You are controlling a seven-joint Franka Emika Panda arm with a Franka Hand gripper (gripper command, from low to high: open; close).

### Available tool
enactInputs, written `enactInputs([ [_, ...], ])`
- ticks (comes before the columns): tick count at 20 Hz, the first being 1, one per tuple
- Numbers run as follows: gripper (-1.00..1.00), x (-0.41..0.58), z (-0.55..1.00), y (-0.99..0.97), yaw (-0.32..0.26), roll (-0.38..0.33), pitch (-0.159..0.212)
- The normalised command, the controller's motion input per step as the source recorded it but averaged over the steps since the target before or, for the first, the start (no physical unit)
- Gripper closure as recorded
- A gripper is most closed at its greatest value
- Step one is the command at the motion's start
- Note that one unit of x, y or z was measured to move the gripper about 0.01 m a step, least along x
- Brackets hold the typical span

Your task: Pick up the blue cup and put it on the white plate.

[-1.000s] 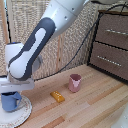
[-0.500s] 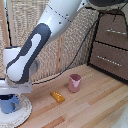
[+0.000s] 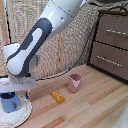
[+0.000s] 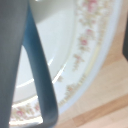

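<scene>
The small medium-blue handled cup (image 3: 10,102) is being set within the large round white plate with the patterned rim (image 3: 24,114), the gripper (image 3: 14,93) now opened to release it.

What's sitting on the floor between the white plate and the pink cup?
In the exterior view, a small orange block lies on the wood floor between the white plate and the pink cup, apart from both.
</scene>
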Motion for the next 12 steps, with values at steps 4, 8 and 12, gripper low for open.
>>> enactInputs([
  [4,-1.00,0.073,0.71,-0.19,0.046,-0.148,-0.037],
  [8,-1.00,0.111,0.77,-0.08,0.094,-0.122,-0.080],
  [12,-1.00,0.053,0.28,-0.03,0.253,-0.081,-0.066],
])
